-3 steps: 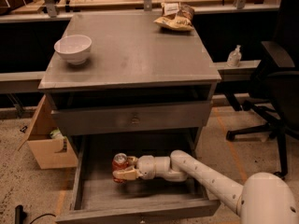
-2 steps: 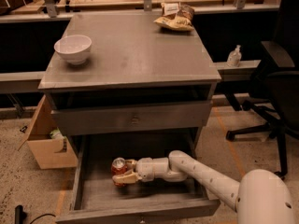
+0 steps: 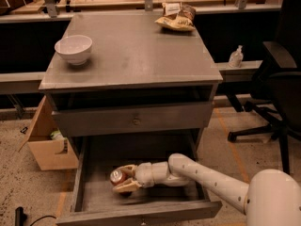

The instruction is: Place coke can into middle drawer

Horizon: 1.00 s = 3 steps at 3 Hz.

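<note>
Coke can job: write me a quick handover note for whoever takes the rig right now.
Tool: opening around the coke can, inside the open middle drawer, left of centre, low near its floor.
Can: tilted between the jaws; whether it touches the floor cannot be told.
Done: drawer open, can brought inside it.
Left: finish releasing the can, withdraw the tool.

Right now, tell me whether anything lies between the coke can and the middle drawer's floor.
Nothing visible does. The gripper, opening around the coke can, is inside the open middle drawer, left of centre, and the floor around the can is bare. Whether the can touches the floor cannot be told.
</note>
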{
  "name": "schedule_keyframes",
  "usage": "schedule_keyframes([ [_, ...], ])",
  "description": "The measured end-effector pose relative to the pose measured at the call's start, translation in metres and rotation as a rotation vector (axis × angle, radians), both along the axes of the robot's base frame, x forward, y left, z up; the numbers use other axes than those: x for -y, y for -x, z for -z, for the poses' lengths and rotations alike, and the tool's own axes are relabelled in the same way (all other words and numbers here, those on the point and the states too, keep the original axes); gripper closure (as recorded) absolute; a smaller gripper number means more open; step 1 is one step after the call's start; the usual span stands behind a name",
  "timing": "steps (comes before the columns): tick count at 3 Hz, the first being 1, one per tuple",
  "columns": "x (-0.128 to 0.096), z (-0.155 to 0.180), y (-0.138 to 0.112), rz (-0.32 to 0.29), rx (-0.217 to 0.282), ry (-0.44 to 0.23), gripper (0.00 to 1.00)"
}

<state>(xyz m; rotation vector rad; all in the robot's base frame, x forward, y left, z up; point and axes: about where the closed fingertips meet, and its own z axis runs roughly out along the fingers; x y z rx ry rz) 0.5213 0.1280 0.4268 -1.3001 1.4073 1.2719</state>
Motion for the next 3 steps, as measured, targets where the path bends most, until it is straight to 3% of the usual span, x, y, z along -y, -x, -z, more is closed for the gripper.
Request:
schedule_keyframes([
  [1,0.004,0.002,0.002,0.017,0.013,0.007,0.0],
  [3,0.046,-0.037,-0.017,0.122,0.036,0.085,0.0],
])
